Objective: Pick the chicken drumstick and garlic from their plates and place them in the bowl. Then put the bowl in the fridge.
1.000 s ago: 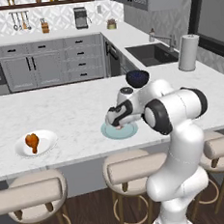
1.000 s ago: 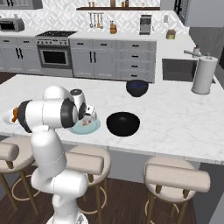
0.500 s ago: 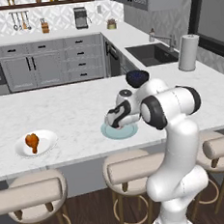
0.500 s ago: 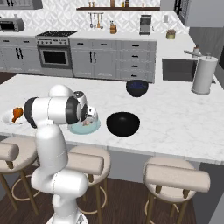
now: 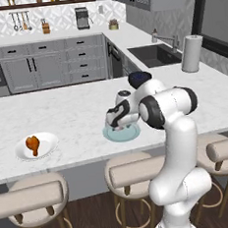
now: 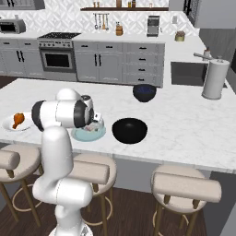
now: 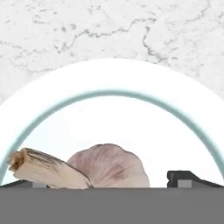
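The garlic (image 7: 109, 165), a pale bulb with a dry stem, lies on the pale blue plate (image 7: 113, 94), close under the hand. My gripper (image 7: 103, 181) is open and low over this plate (image 5: 130, 134), one fingertip on each side of the bulb, not closed on it. The chicken drumstick (image 5: 33, 145) rests on the white plate (image 5: 48, 143) at the island's left end, also in the right base view as drumstick (image 6: 18, 119) on its plate (image 6: 10, 126). The black bowl (image 6: 130, 130) sits just right of the blue plate (image 6: 83, 136). The fridge is out of view.
A smaller dark blue bowl (image 6: 144, 92) stands farther back on the island. A paper towel roll (image 6: 213, 78) stands by the sink (image 5: 152, 55). Stools (image 5: 136, 170) line the island's near edge. Bare marble lies between the two plates.
The hand has sunk a little toward the blue plate and the elbow has shifted. The jaws stay open, and nothing else has moved.
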